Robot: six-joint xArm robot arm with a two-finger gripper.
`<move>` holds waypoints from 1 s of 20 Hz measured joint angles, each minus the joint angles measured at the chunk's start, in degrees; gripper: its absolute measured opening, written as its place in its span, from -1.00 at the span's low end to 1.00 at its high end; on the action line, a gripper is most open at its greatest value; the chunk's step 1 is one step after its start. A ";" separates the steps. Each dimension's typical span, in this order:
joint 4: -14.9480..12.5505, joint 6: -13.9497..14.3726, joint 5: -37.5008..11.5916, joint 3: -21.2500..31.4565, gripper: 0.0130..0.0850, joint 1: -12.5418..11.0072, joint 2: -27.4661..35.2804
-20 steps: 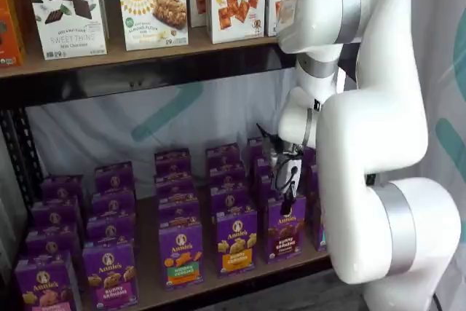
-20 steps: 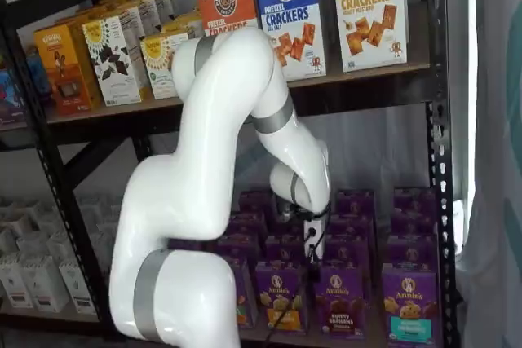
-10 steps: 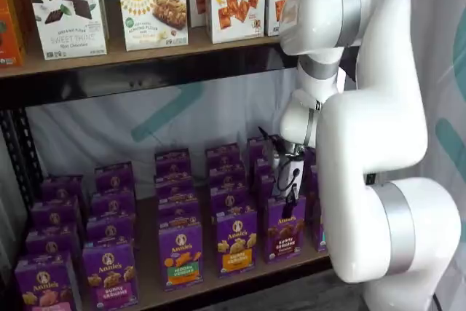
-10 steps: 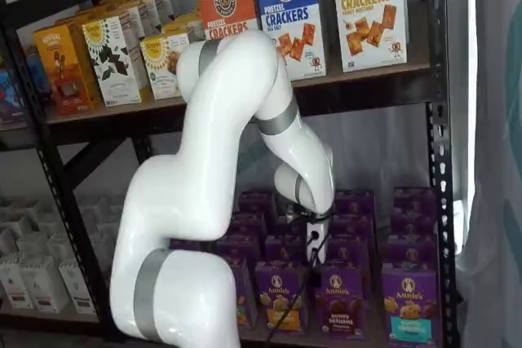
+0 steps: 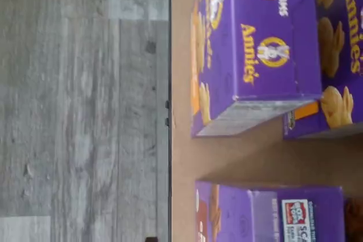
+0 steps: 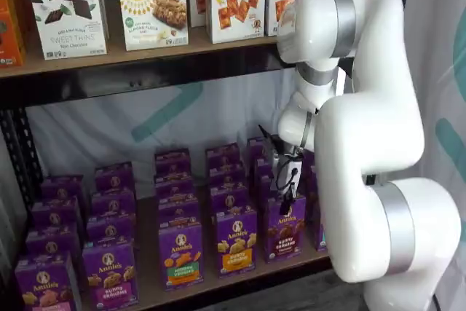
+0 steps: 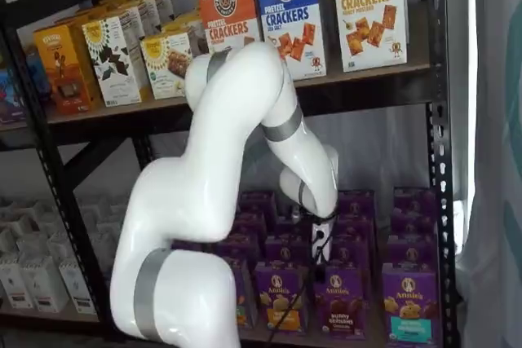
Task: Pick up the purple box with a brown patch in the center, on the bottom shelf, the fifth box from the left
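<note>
Glossy purple cardboard box (image 6: 285, 228), matt brown wooden bottom shelf (image 6: 149, 282), dark metal frame (image 7: 437, 120), smooth white plastic arm (image 6: 371, 136)

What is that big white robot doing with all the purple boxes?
The white robot arm is reaching down to the bottom shelf, which holds rows of little purple Annie's cartons. Its gripper hangs right above the purple box with the brown snack picture in the front row, which shows in both shelf views. It isn't holding anything yet; every box sits in its row. Up higher, taller cracker boxes stand on another shelf.
</note>
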 joint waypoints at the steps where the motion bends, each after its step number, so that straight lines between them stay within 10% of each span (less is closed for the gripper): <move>1: -0.52 0.41 -0.29 -1.09 1.00 -0.05 0.98; 10: -15.87 13.97 3.41 -9.56 1.00 -0.41 7.72; 20: -19.40 17.08 1.72 -10.72 1.00 -0.27 11.21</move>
